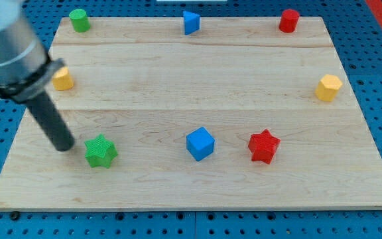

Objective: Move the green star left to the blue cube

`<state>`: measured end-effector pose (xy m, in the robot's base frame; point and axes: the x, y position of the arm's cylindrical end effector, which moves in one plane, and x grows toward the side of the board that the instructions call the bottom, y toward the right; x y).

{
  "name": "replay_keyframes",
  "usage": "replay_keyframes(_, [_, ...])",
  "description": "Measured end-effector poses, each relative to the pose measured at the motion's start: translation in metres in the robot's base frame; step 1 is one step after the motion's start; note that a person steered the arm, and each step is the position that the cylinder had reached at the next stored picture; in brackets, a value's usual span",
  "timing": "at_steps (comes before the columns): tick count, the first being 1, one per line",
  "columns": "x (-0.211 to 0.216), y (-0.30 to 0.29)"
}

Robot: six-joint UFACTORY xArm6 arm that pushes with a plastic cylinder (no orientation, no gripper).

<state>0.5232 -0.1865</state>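
Note:
The green star [101, 152] lies on the wooden board [197, 86] toward the view's lower left. The blue cube [200, 143] sits near the view's bottom centre, well to the right of the star. My tip [64, 146] rests on the board just left of the green star, a small gap apart from it. The dark rod slants up to the view's upper left, where the grey arm body fills the corner.
A red star [264, 146] lies right of the blue cube. Along the view's top are a green cylinder [79, 20], a blue triangular block [190, 22] and a red cylinder [288, 20]. A yellow block [63, 79] sits at the left edge, a yellow hexagon [328, 87] at the right.

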Motion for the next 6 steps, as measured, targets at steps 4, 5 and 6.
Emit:
replay_keyframes(4, [0.013, 0.037])
replay_keyframes(5, [0.006, 0.042])
replay_keyframes(6, [-0.001, 0.049])
